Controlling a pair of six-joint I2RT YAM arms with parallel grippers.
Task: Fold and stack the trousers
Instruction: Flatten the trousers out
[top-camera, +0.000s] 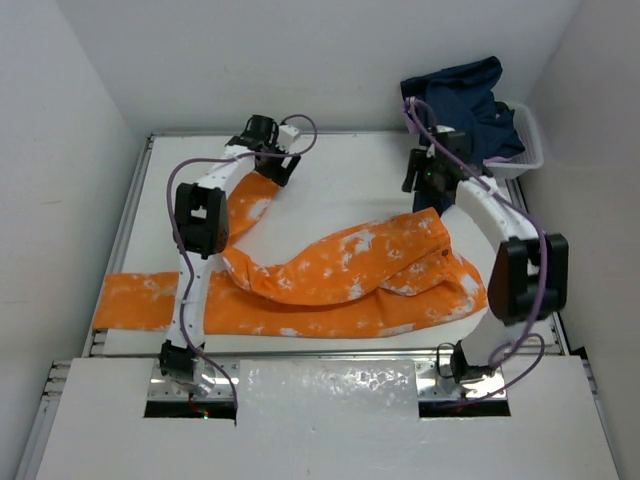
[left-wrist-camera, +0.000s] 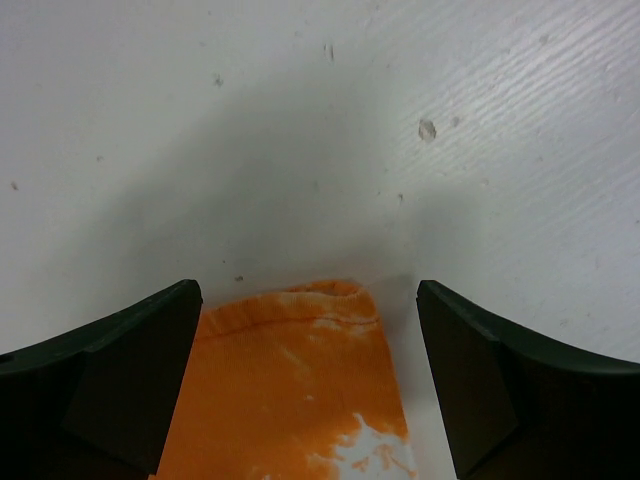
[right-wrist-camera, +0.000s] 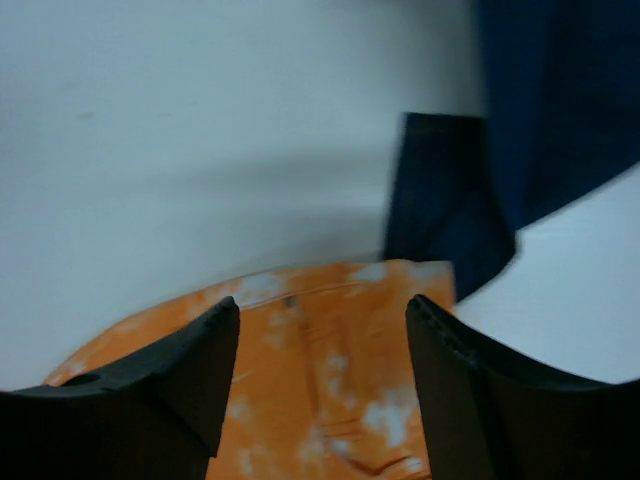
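The orange trousers (top-camera: 340, 270) with white splotches lie loosely bent across the table. Their waist end is at the right, one leg runs past the left table edge, and the other leg angles toward the back left. My left gripper (top-camera: 278, 168) hovers at that back leg's end. In the left wrist view the leg's hem (left-wrist-camera: 300, 305) lies flat on the table between the open fingers (left-wrist-camera: 130, 370), untouched. My right gripper (top-camera: 418, 180) is just behind the waist. In the right wrist view it (right-wrist-camera: 322, 303) stands open above the trousers' waist (right-wrist-camera: 330, 380) with nothing gripped.
A white basket (top-camera: 533, 150) stands at the back right corner with a dark blue garment (top-camera: 465, 95) heaped in it. Part of that blue cloth (right-wrist-camera: 450, 210) hangs down to the table beside the waist. White walls close in on the left, back and right.
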